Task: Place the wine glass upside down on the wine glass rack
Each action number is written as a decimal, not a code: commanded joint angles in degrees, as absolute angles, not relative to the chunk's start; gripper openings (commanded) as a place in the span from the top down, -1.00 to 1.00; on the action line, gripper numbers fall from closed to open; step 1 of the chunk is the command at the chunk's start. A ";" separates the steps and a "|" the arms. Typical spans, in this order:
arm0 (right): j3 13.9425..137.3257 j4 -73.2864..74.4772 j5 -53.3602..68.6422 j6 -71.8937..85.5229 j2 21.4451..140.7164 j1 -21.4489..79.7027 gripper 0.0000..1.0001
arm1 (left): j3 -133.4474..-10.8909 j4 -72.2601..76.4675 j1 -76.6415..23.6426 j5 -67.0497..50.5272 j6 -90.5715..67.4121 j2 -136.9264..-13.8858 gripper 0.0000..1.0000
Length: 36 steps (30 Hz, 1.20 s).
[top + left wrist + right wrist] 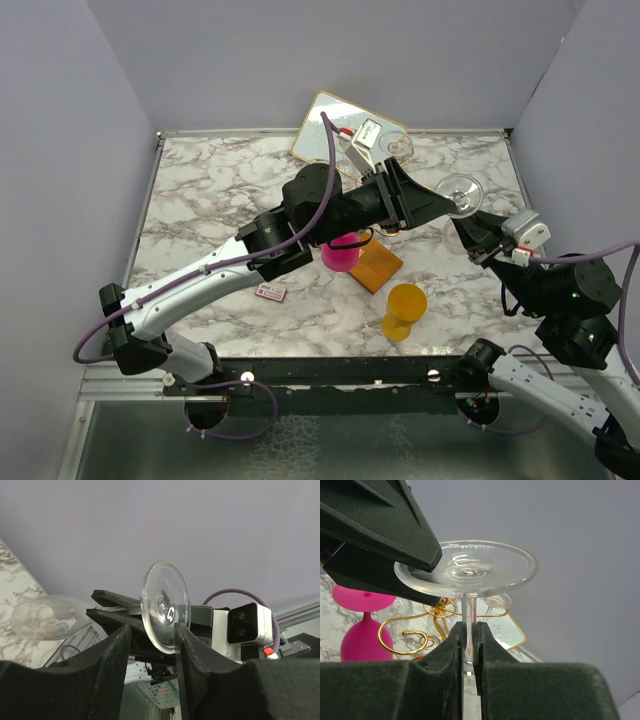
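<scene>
Wine glass (467, 570) in right hand (468, 630), foot toward left hand (151, 630)

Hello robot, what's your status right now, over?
Right gripper shut on wine glass stem. Left gripper open around its foot. Rack below left arm, pink glass beside it.

No legible text, brand or number in any view. Small white card (271, 292) on the marble table (200, 200): reddish print, too small to read.
</scene>
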<state>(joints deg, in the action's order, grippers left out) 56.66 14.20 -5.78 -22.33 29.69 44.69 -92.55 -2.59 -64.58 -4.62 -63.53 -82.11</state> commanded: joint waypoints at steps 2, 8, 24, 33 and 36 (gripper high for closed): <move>55.45 11.25 -3.01 -21.70 28.80 45.00 0.98 | -93.08 -2.16 -64.44 -7.03 -66.05 -82.13 0.25; 53.81 12.01 -1.89 -20.04 26.86 45.00 0.98 | -91.60 0.80 -64.06 -6.39 -68.27 -81.75 0.26; 51.21 14.00 0.71 -17.58 24.86 45.01 0.83 | -91.60 0.88 -63.71 -6.94 -71.16 -83.32 1.00; 53.05 21.75 -0.71 -12.15 21.66 45.00 0.20 | -90.36 1.64 -63.55 -1.85 -77.88 -83.25 1.00; 54.16 24.96 -0.10 -10.85 20.69 44.99 0.10 | -89.20 1.81 -63.31 -0.39 -80.58 -83.18 1.00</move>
